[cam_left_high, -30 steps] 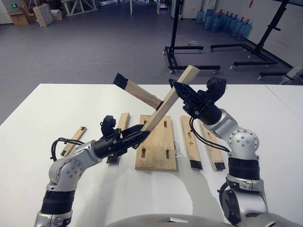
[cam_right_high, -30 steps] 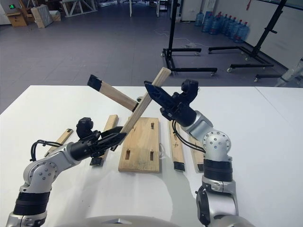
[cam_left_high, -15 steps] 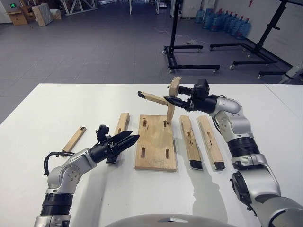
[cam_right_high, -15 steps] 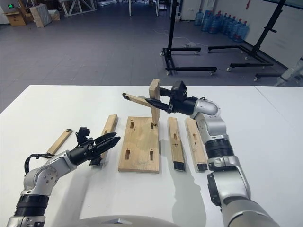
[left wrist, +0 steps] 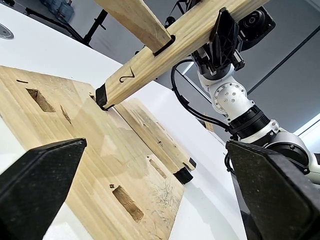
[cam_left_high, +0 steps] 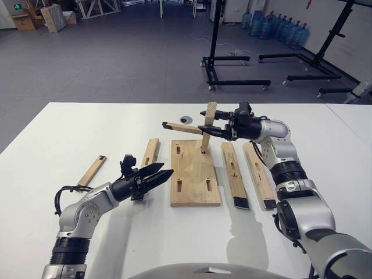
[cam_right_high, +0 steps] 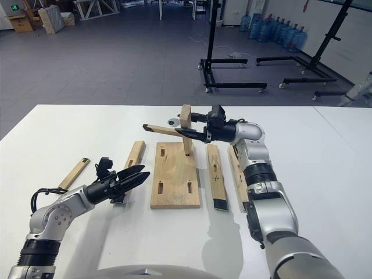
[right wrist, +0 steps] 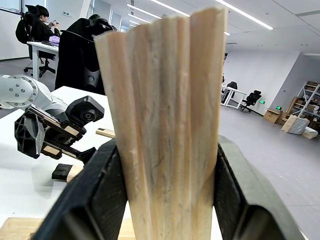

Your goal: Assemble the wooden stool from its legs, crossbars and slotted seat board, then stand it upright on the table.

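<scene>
The slotted seat board point(cam_left_high: 195, 173) lies flat at the table's middle. My right gripper point(cam_left_high: 209, 130) is shut on a wooden leg point(cam_left_high: 207, 123) that stands tilted with its black foot at the board's far right slot point(left wrist: 102, 95). A crossbar point(cam_left_high: 181, 128) joined to that leg sticks out to the left, above the table. The right wrist view has the leg point(right wrist: 165, 125) clamped between black fingers point(right wrist: 95, 200). Near the board's left edge my left gripper point(cam_left_high: 164, 174) hovers low, open with nothing in it.
Two more legs point(cam_left_high: 232, 173) point(cam_left_high: 259, 174) lie right of the board. Another leg point(cam_left_high: 151, 152) lies left of it, beside my left gripper, and a short piece point(cam_left_high: 91, 171) farther left. A round grommet point(cam_left_high: 186, 119) sits behind the board.
One second ago my left gripper was at the leg's lower end; it has drawn back left. My right gripper carried the leg and crossbar farther away and set the foot on the board's far slot.
</scene>
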Controlling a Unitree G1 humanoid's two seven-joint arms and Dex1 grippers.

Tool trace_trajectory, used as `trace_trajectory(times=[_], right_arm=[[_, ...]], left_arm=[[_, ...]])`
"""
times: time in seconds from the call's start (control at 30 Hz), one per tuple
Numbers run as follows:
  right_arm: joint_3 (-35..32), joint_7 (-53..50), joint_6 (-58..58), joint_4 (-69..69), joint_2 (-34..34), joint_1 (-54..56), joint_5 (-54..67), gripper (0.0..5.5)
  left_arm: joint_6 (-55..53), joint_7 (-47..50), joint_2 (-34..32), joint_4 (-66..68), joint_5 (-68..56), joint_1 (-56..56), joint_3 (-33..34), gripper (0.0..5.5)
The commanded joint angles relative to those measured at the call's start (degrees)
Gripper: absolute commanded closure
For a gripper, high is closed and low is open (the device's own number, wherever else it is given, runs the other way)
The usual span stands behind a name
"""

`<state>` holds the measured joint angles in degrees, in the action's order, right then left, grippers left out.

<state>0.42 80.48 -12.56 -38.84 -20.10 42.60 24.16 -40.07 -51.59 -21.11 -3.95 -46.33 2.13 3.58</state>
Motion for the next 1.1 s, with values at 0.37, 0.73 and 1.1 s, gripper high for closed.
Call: trace_trajectory(times=[0.37,0.73,1.1], right_arm=[[-2.9,5.1,11.5,-8.0,-1.6,0.6,1.5,3.41],[-1.2,8.9,21.6,-0.2,-1.8,-3.4,3.0,3.41],[2.5,4.8,20.6,-5.0,-1.5,-7.5,-0.7,3.42]], left_arm=[[1.0,0.1,0.8,0.8,2.5,0.0,-0.9,0.39],[1.8,0.3,1.7,1.5,2.9,-0.2,-0.9,0.39],[1.4,-0.2,0.5,2.3,3.5,1.0,-0.9,0.39]])
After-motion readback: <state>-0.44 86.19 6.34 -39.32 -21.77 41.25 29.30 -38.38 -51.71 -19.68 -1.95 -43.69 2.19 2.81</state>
